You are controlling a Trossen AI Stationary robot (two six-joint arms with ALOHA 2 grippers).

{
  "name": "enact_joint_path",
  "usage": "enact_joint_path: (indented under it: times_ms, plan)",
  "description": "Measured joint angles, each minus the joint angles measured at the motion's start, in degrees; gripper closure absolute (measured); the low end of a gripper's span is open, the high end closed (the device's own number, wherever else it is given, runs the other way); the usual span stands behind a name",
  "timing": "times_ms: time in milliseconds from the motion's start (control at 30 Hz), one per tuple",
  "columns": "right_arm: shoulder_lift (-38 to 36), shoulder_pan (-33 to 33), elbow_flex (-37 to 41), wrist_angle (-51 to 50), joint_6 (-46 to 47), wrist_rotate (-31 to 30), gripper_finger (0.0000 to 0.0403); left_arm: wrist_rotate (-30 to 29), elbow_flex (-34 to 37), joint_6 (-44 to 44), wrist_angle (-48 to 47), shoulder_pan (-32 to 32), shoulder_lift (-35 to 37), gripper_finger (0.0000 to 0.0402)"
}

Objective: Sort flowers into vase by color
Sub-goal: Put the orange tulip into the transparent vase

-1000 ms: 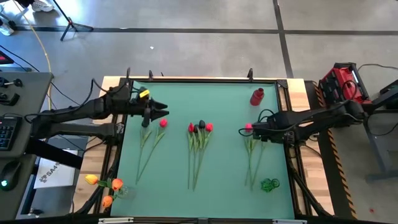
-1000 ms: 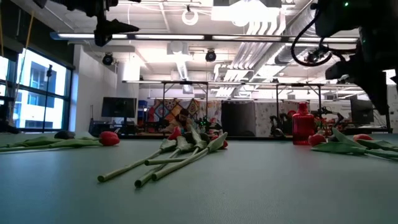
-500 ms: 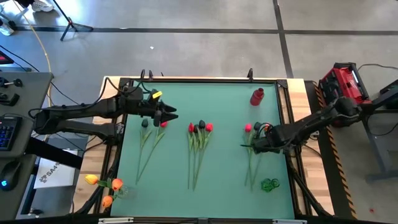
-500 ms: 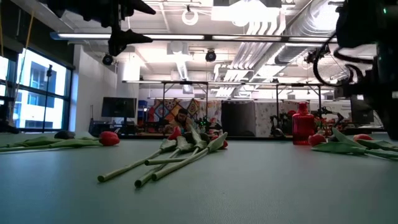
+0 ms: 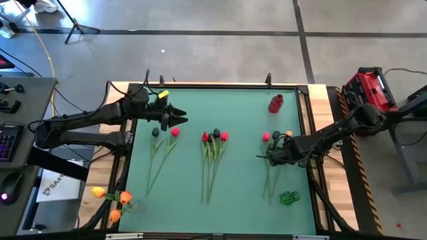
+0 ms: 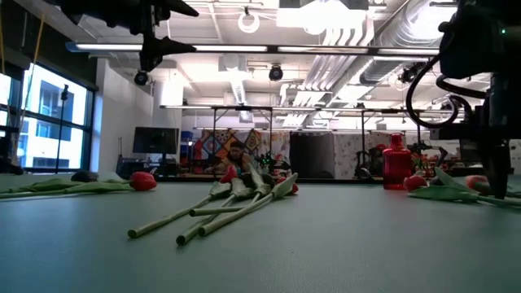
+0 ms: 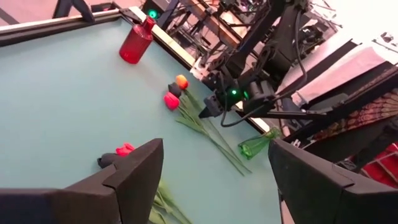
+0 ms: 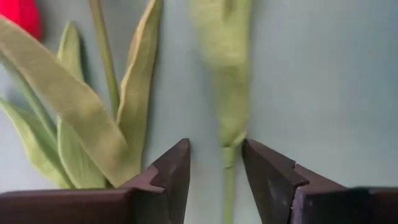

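Flowers lie in three groups on the green table (image 5: 240,200). Left group (image 5: 160,150): one dark bud and one red bud, stems running toward the near edge. Centre group (image 5: 212,157): red and dark buds, stems bundled together. Right group (image 5: 272,170): a red bud, a dark bud and an orange bud near the right arm.

Right claw (image 8: 214,163) is lowered to the table surface over the right group. Its fingers (image 8: 168,171) stand partly spread, one on each side of a green stem (image 8: 229,146); whether they pinch it cannot be told.

Left claw (image 5: 180,120) hovers above the table near the left group's buds, fingers spread wide, holding nothing.

A red bottle (image 5: 275,103) stands at the far right corner. A green glass vase (image 5: 289,197) lies near the right group's stem ends. Orange flowers (image 5: 110,198) lie off the table's left near corner.
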State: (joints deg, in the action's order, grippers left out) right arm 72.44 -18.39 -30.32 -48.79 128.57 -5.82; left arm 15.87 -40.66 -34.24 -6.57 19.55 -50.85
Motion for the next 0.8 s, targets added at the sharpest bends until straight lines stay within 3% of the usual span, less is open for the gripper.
enact_joint_path:
  times_ms: [233,400,567,800]
  plan:
    - [-0.1,0.0,0.3,-1.0,0.0,0.5,0.0337,-0.6,0.0,0.0,-2.0,0.0,-0.1,0.0163]
    - [-0.1,0.0,0.3,-2.7,-1.8,0.5,0.0393,-1.0,0.0,-0.2,-1.8,0.0,0.0,0.0167]
    - [0.2,0.0,-1.1,-3.2,-5.3,-0.3,0.0399,-1.0,0.0,-0.2,-2.7,0.0,0.0,0.0167]
    - [0.1,0.0,-10.5,-10.3,-10.7,-8.3,0.0402,1.7,0.0,1.3,-2.5,-0.3,0.0,0.0167]
